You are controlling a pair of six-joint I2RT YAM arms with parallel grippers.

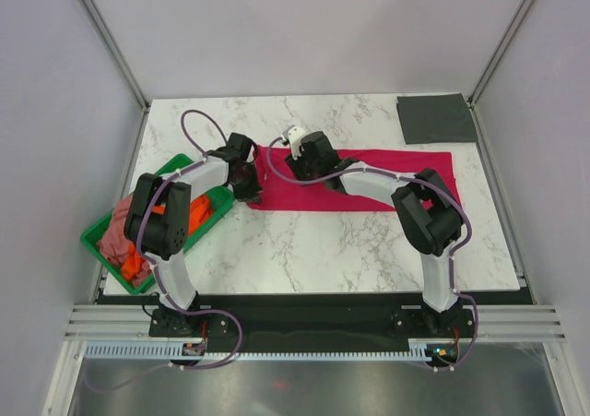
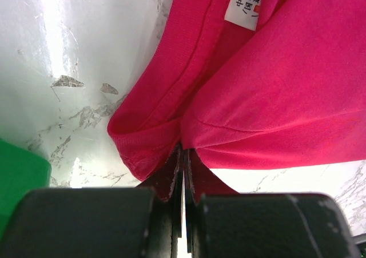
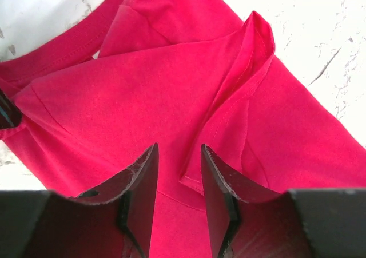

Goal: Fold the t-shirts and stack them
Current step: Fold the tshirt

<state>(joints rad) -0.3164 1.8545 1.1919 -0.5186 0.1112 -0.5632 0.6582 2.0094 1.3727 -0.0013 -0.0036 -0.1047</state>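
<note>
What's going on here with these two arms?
A red t-shirt is being folded and lies as a long strip on the table. The left fingers are shut on its collar end; the right fingers hang open above the cloth. A grey t-shirt lies folded at the far right corner; an orange tee and a pink tee wait in the green tray.

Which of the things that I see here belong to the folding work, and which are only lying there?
Belong to the job: red t-shirt, held by the left gripper; folded dark grey t-shirt; orange t-shirt; pink t-shirt.
Just lying about: green tray, holding those last two; marble table.
</note>
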